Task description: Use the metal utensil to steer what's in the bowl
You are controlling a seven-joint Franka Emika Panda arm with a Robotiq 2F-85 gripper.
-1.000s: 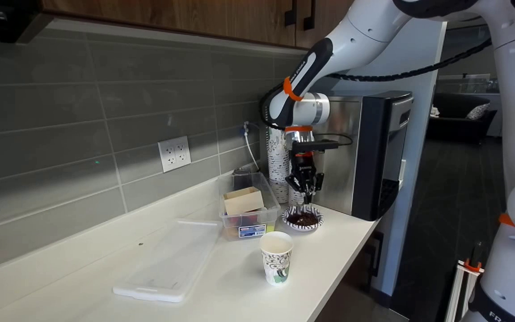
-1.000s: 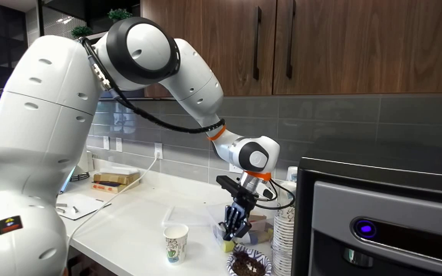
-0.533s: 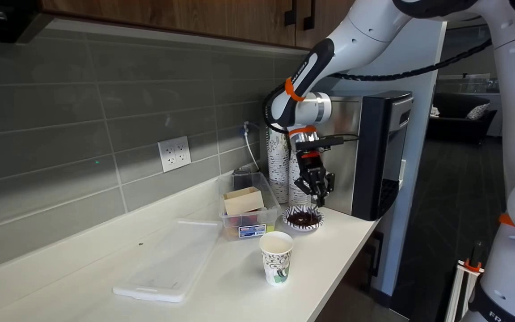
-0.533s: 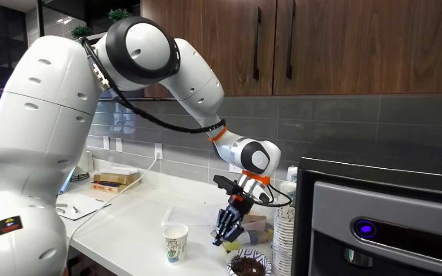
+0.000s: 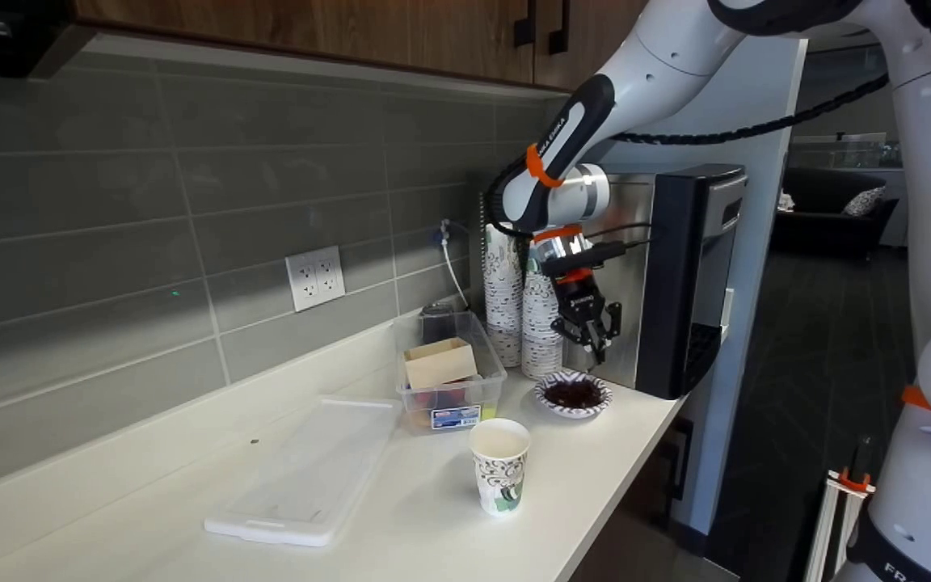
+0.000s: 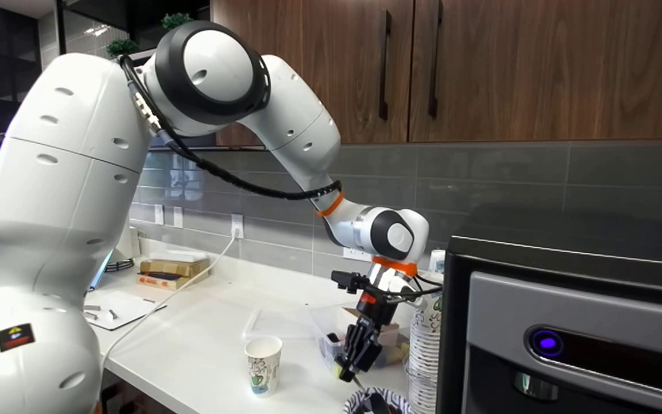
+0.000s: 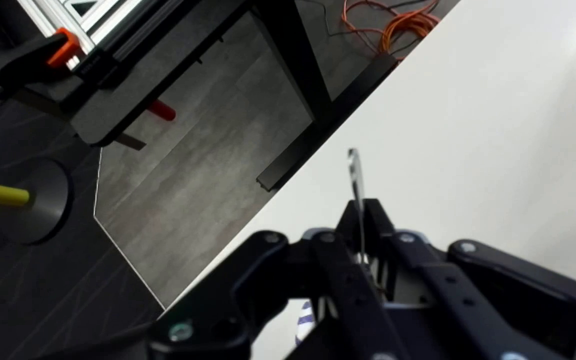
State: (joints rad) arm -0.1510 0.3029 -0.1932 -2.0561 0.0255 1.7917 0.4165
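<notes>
The stirring looks to be under way and not finished. The metal utensil point(image 7: 356, 175) is already in use: in an exterior view its thin shaft slants down over the rim of the bowl point(image 5: 575, 413), toward a dark shape inside that may be its head. Whether it digs into the dark, crumbly stuff point(image 5: 575, 394) or only skims the top cannot be made out. How well mixed the stuff is cannot be judged either; what is left, most likely, is to work the utensil round some more and then lift it clear.

The bowl stands upright on the surface point(image 5: 413, 537), close to the end where the machine point(image 5: 682, 283) is and set in from the front edge. The plastic bin point(image 5: 421, 398) sits just beside it, toward the back edge, and a paper cup point(image 5: 500, 467) stands well apart from it, farther from that end.

The hand point(image 7: 364, 214) is pinching the utensil, its fingers pressed together with only the thin metal between them. One end of the utensil sticks out past the fingertips in the wrist view. The hand itself hangs above the bowl and appears not to touch it.
</notes>
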